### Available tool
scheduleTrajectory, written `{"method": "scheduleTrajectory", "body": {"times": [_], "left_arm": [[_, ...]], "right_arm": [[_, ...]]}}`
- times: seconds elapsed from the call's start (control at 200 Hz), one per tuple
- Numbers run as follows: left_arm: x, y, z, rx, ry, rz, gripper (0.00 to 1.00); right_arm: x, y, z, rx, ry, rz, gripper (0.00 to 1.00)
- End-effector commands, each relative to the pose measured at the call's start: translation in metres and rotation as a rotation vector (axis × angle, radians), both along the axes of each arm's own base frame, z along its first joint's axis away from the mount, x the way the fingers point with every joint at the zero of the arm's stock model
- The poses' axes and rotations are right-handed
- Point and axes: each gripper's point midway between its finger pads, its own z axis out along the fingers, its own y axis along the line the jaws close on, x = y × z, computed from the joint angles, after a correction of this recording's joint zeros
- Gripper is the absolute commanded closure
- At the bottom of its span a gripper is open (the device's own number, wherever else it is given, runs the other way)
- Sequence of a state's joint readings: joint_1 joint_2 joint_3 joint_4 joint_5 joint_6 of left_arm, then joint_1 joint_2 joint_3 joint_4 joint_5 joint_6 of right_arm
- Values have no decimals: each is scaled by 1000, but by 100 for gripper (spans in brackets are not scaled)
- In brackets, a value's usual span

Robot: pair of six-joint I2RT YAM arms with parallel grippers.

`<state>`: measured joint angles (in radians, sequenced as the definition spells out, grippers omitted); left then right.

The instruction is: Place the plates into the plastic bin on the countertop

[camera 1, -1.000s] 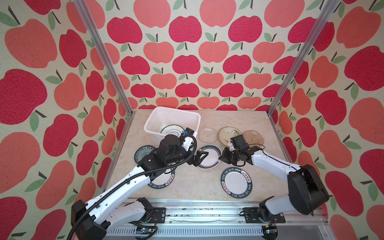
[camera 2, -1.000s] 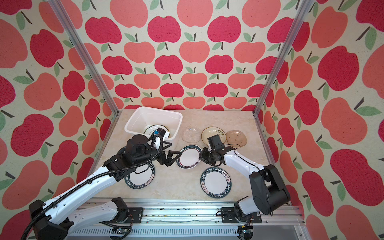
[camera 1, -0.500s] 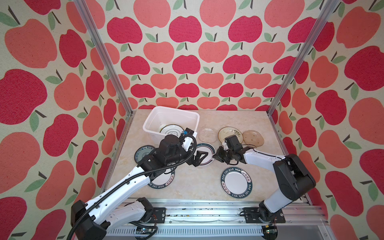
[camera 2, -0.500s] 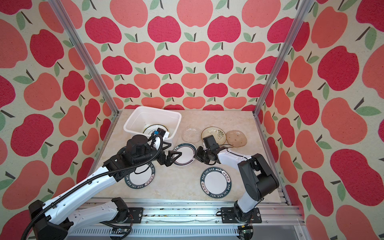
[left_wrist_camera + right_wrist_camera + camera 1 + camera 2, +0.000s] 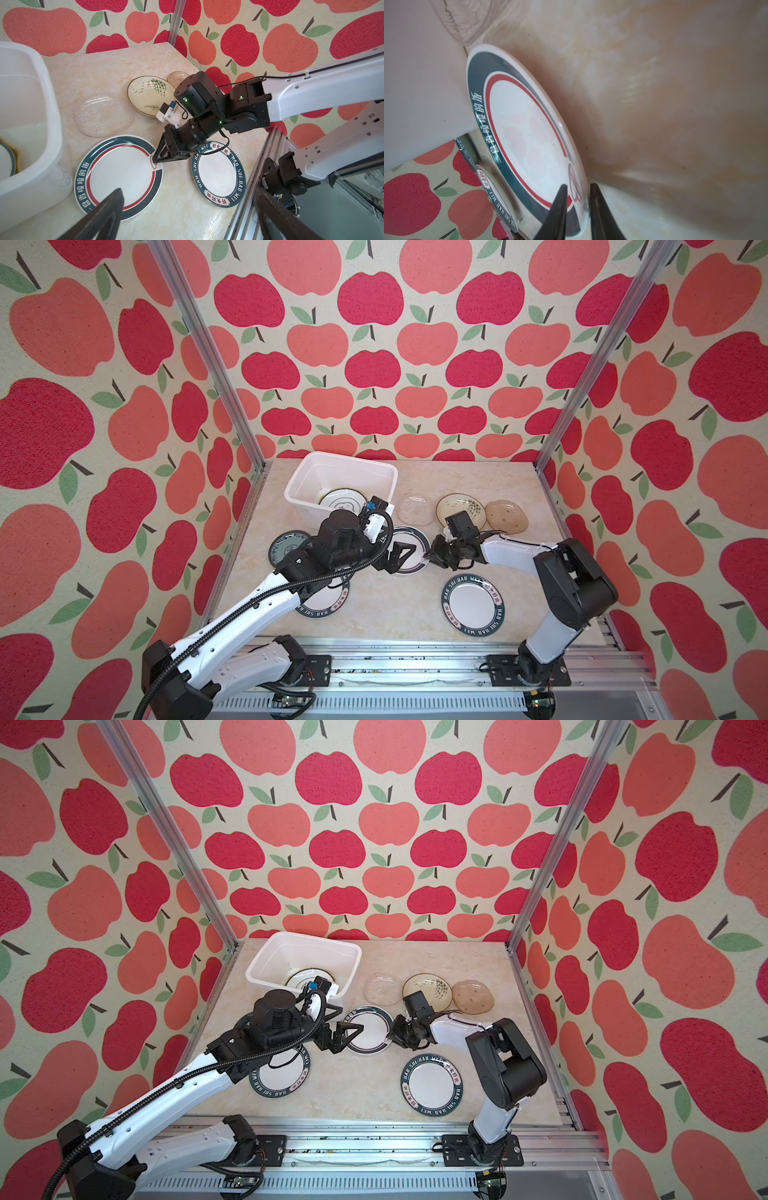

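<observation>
Right wrist view crops the fingers at bottom edge: right gripper [image 5: 578, 185] straddles rim of the red-ringed plate [image 5: 525, 135], jaws narrowly parted, pinching or not cannot tell. Plate round, no long axis, face up on countertop [image 5: 395, 605] mid-frame in a top view, lettered arc toward plastic bin [image 5: 305, 510] at upper left. Wide-spread jaws of left gripper [image 5: 397, 560] cover its left part; left arm [image 5: 257, 610] hides part of a lettered plate [image 5: 326, 601].

One plate [image 5: 343, 501] lies in the bin [image 5: 306, 512], perhaps atop a second plate [image 5: 17, 154].
</observation>
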<state>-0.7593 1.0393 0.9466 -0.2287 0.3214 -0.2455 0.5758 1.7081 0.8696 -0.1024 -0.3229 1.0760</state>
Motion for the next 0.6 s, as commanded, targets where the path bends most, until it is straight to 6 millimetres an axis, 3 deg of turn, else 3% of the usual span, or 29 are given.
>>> {"method": "scheduleTrajectory", "body": {"times": [0.0,0.275,0.595], "left_arm": [[-1,6,-3,13,2,19,1],[0,9,-4,15,0,27,1],[-2,11,-1,18,-3,29,1]], "right_arm": [[2,4,-2,1,14,-13,74],[2,6,-10,3,26,-20,57],[2,20,-26,64,16,-27,55]]}}
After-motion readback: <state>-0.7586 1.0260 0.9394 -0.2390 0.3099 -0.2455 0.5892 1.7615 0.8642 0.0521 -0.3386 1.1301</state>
